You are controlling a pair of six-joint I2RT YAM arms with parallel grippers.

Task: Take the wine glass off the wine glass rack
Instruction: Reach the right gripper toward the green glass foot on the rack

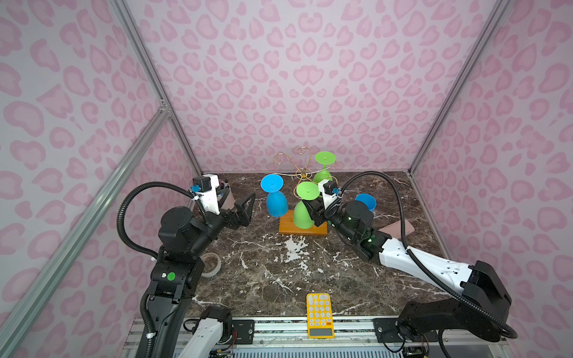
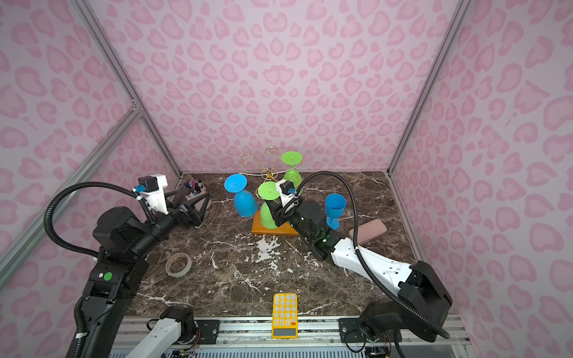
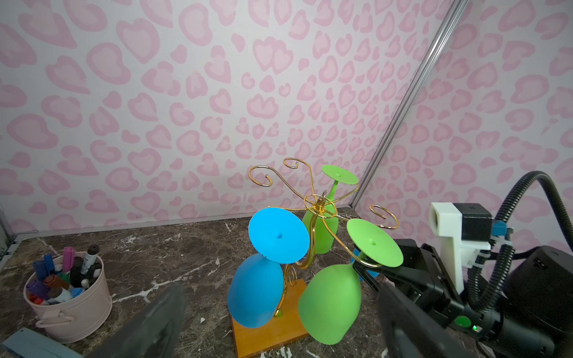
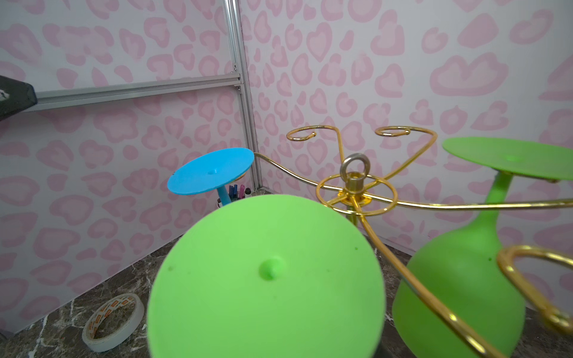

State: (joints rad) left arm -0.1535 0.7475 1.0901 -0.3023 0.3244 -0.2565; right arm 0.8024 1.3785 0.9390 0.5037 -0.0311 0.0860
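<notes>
The wine glass rack [image 4: 355,196] is gold, the wine glass [image 4: 266,279] lime green, the neighbouring glass [image 4: 210,170] blue, the walls [image 4: 403,62] pink-spotted.

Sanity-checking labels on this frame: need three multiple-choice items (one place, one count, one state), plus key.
1. Where is the upright blue glass?
A) on the wooden base of the wine glass rack
B) on the table, right of the rack
C) hanging from the rack

2. How many glasses hang from the rack?
A) two
B) four
C) three

3. The left gripper is:
A) open, holding nothing
B) shut on a hanging glass
C) out of view

Key:
1 B: in a top view it stands on the marble, clear of the base.
2 C: the hanging blue glass, the near green glass and the far green glass hang foot-up.
3 A: its fingers are spread wide with nothing between them.
</notes>
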